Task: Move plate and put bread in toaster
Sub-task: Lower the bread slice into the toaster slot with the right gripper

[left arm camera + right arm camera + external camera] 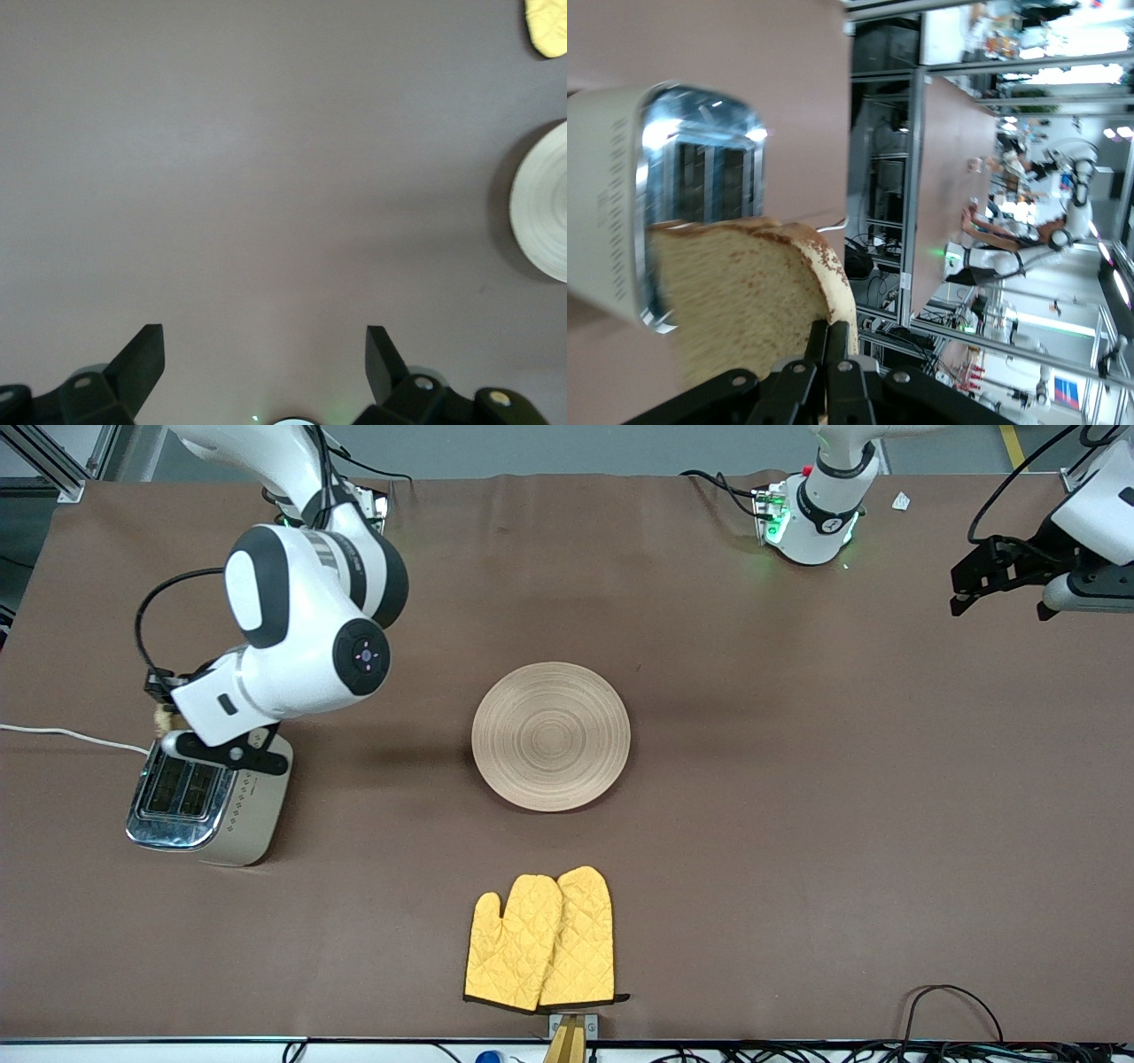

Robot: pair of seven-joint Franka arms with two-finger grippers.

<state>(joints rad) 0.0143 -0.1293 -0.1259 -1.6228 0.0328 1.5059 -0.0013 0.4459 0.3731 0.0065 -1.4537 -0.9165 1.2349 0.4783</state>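
Sitting toward the right arm's end of the table, the toaster (208, 802) is rigid and heavy. The wooden plate (550, 736) lies mid-table, stiff and light. The right gripper (827, 367) pinches the soft, crumbly bread (740, 297) by its edge above the slots. The left gripper (266, 363) waits, spread wide.

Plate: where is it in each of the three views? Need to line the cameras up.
Front view: the plate lies mid-table, bare, farther from the camera than the yellow oven mitts.
Left wrist view: only part of its rim shows at the picture's edge, past the open left gripper.
Right wrist view: not in it.
Shared landmark: the mitts, whose yellow corner also shows in the left wrist view.
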